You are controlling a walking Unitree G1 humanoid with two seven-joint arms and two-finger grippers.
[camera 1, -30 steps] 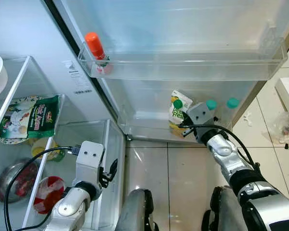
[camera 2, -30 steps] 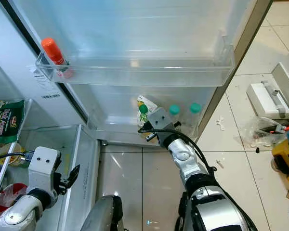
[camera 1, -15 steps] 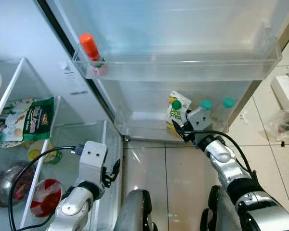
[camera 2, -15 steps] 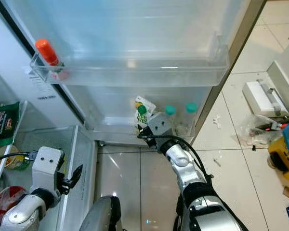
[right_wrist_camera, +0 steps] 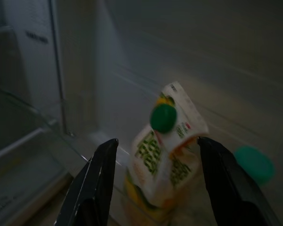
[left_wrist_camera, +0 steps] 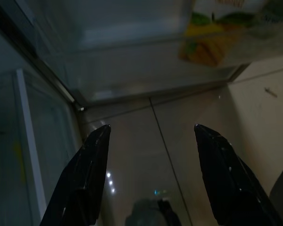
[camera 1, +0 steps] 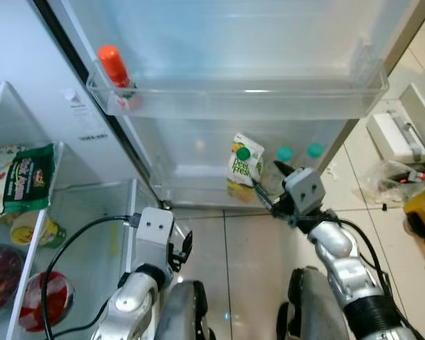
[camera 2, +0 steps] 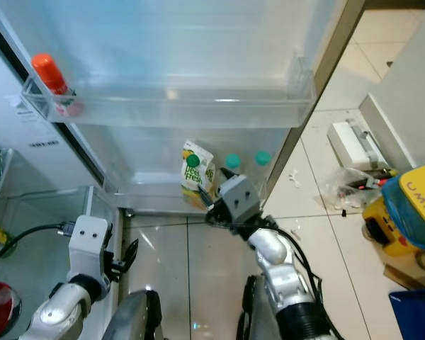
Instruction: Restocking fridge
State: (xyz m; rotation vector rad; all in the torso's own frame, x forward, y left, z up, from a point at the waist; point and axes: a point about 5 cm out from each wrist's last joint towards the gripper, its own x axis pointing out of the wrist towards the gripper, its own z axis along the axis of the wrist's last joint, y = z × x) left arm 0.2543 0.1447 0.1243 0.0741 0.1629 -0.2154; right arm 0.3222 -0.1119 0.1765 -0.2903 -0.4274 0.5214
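Judging by the door, restocking is being carried partway: a juice carton (camera 1: 244,167) is already standing in the lower door bin (camera 1: 198,193), with two green-capped bottles (camera 1: 297,153) just beside it at 3 o'clock. An orange-capped bottle (camera 1: 113,71) is being kept in the upper door bin (camera 1: 269,106), at its 9 o'clock end; much of that bin is being left unfilled. The right gripper (camera 2: 211,205) is being held wide open and empty just before the carton. The left gripper (left_wrist_camera: 148,176) is being held open, empty, over the floor (camera 1: 230,269).
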